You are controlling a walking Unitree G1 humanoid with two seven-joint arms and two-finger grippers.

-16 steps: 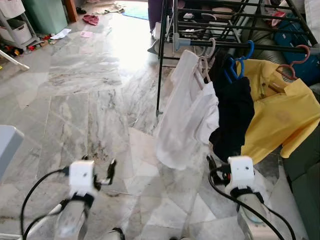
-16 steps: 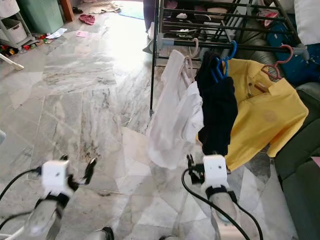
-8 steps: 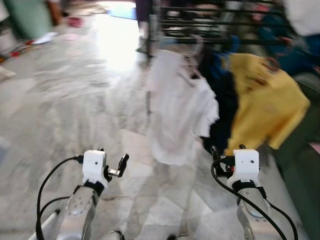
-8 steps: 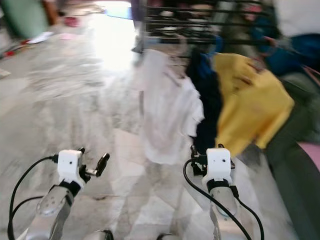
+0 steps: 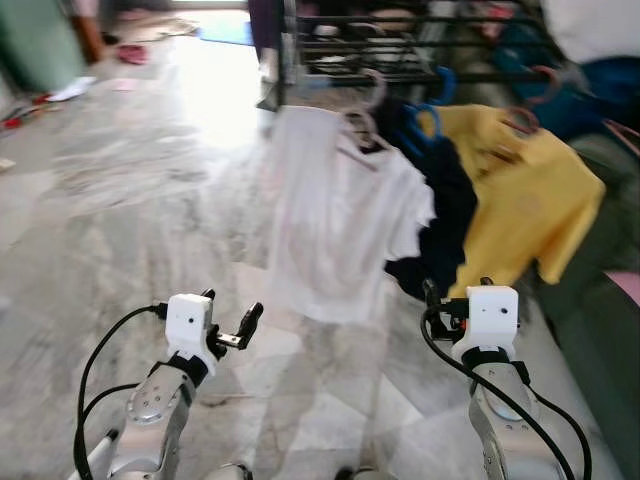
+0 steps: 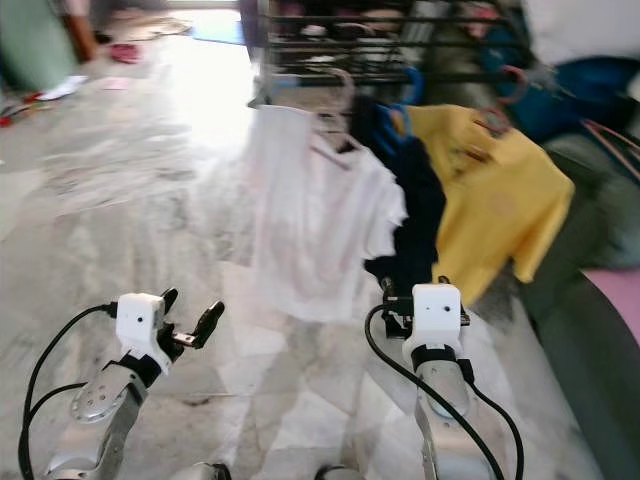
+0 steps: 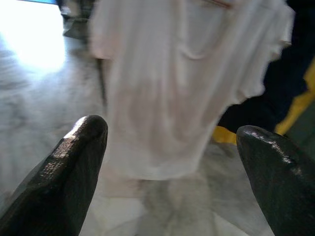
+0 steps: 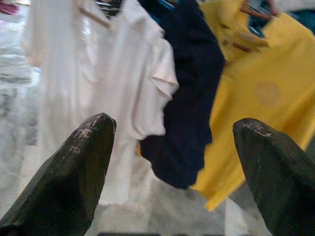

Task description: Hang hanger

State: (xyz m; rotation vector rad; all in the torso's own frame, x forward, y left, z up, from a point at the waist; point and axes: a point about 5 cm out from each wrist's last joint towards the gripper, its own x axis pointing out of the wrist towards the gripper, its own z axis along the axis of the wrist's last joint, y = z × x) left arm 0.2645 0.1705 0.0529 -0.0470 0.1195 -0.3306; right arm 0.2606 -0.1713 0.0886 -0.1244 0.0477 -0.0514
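On the left I hold the left gripper [image 5: 232, 335] low over the marble floor [image 5: 130, 200], fingers wide apart w/ nothing between them. In its wrist view the white shirt [image 7: 182, 83] is in front, well apart.

Center: the white shirt hangs on a pale hanger [image 5: 365, 120] hooked on the black drying rack [image 5: 400, 45]. Next to it a dark garment [image 5: 445, 200] on a blue hanger [image 5: 435, 100], then a yellow shirt [image 5: 520, 200] on a reddish hanger [image 5: 525, 110]. So these hangers are already on the rack, and another lies on the sofa at the right; none is in my grippers.

On the right the right gripper [image 8: 170, 162] is also spread wide and empty, pointing at the dark garment and yellow shirt.

I judge the hanging step looks done, or else I am btw. hangers. The head views are blurred, so the next move needs a steady look first, to check every hook sits on the rail.
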